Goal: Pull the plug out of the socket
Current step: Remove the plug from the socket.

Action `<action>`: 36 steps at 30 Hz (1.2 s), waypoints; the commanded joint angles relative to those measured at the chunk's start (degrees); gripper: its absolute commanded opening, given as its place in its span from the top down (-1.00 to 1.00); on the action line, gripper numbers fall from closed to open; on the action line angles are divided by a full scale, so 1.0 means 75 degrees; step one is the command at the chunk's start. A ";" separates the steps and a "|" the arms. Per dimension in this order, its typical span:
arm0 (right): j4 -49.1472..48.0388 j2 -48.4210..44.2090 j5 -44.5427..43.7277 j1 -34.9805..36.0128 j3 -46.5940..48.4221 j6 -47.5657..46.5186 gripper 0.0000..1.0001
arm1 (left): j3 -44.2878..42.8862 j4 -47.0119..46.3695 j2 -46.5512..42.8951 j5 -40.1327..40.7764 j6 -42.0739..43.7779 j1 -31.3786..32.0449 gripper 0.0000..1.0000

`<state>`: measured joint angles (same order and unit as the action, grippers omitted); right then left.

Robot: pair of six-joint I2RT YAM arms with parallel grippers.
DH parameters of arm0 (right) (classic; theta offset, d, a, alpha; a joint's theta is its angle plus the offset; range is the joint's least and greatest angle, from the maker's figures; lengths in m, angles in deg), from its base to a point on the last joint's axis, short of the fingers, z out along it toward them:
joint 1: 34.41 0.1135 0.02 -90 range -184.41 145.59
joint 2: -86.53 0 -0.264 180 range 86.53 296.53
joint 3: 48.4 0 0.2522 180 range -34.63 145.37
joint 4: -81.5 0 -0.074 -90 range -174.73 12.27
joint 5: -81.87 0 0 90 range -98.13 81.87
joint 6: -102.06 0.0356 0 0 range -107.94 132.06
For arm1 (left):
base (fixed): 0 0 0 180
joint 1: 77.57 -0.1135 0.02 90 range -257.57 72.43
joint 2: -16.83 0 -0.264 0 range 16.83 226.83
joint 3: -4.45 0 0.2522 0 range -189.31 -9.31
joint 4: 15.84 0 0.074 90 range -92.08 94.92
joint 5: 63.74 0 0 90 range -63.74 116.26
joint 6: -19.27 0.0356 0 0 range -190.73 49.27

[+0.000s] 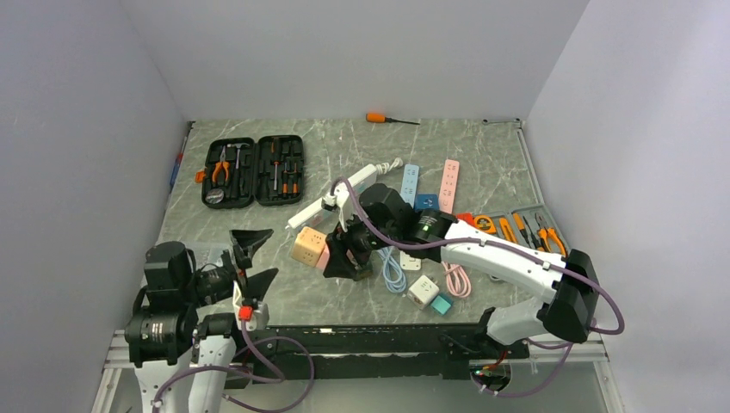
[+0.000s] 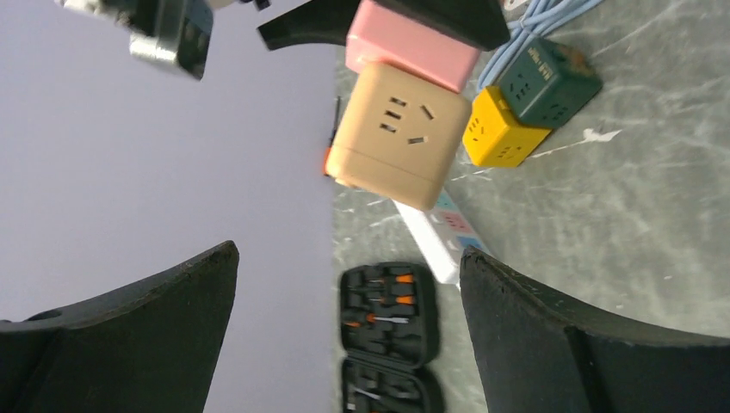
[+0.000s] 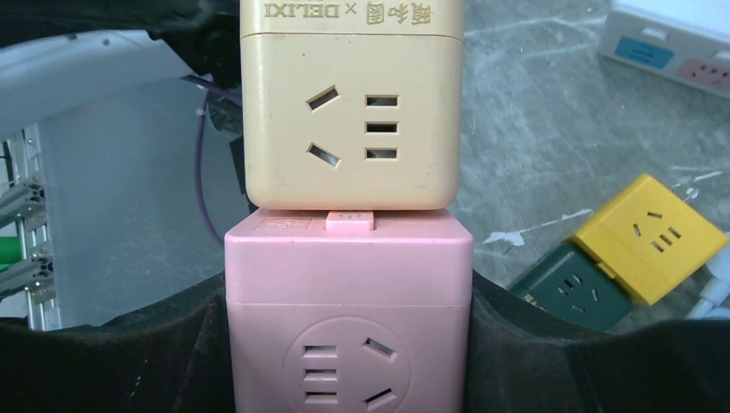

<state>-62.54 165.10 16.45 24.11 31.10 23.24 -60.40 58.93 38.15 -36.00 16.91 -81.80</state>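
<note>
The right claw [image 1: 346,256] is closed on a pink plastic cube socket [image 3: 349,318], its black fingers [image 3: 129,361] pressed against two opposite sides of the cube. A tan plastic cube socket [image 3: 349,112] sits face to face against the pink one, the two touching along one seam with a small pink tab between them. The joined pair is held over near the middle of the grey marble-patterned desk [image 1: 482,155], a little toward its left and near edges. The pair is lifted clear of the desk.

The left claw [image 1: 256,258] hangs near the near-left corner, jaws spread wide and holding nothing, aimed at the tan cube but well apart from it.

Just beside the pair, a yellow cube socket [image 3: 647,234] touches a dark green cube socket [image 3: 572,288]. A white power strip [image 1: 331,200] lies beyond them toward the far edge. An open black tool case [image 1: 252,170] sits near the far-left corner, and an orange-handled screwdriver [image 1: 383,119] lies at the far edge.
</note>
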 commanded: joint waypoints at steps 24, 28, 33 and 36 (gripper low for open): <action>0.0031 0.1380 0.0450 0.0649 0.2447 0.0132 1.00 | 0.0943 -0.0958 0.0053 -0.0732 0.3689 -0.0033 -0.98; 0.0017 0.1529 0.0438 0.0703 0.2638 0.0119 1.00 | 0.0917 -0.0720 0.0145 -0.0613 0.3798 -0.0031 -0.85; -0.0084 0.1538 0.0451 0.0722 0.2631 0.0155 1.00 | 0.1144 -0.1041 -0.0002 -0.0618 0.3514 -0.0026 -0.49; -0.0117 0.1736 0.0569 0.0741 0.2833 0.0189 1.00 | 0.1196 -0.0773 0.0009 -0.0668 0.4052 -0.0030 -0.35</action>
<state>-59.13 177.34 18.77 28.79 47.95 23.67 -51.75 54.21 38.39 -38.42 43.70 -81.80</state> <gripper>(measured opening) 0.633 0.703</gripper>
